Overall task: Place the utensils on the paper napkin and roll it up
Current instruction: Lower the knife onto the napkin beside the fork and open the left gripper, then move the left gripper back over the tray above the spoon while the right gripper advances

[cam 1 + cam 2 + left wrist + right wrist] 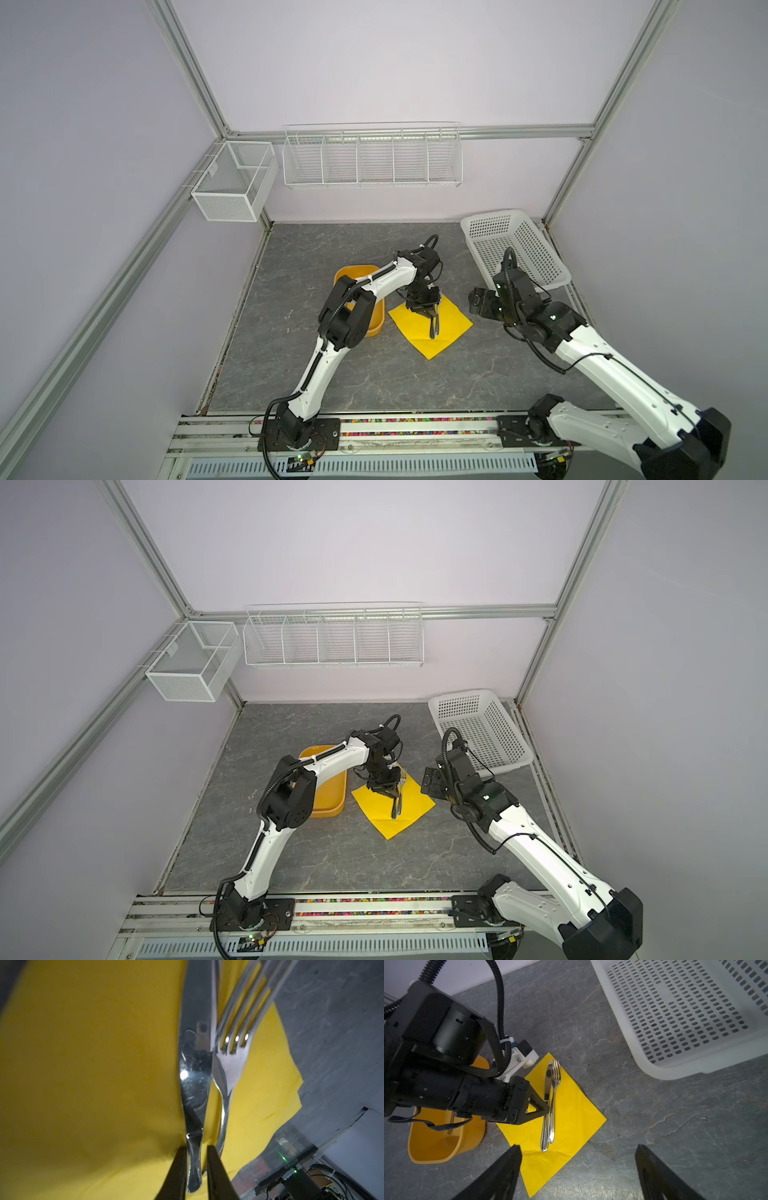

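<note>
Utensils (551, 1124), a knife (548, 1082) and a fork (556, 1079), lie side by side on the paper napkin (571, 1118), flat on the worktop (654, 1115). Left fingers (176, 1172) straddle the knife handle, slightly parted, a gap showing. Right fingers (502, 1172) hang spread wide, empty, above the worktop near the napkin.

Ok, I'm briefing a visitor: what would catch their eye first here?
The bright yellow paper napkin mid-table, with a knife and fork lying side by side on it. The left gripper has its jaws straddling the knife's handle; an orange-yellow tub sits beside the napkin.
</note>
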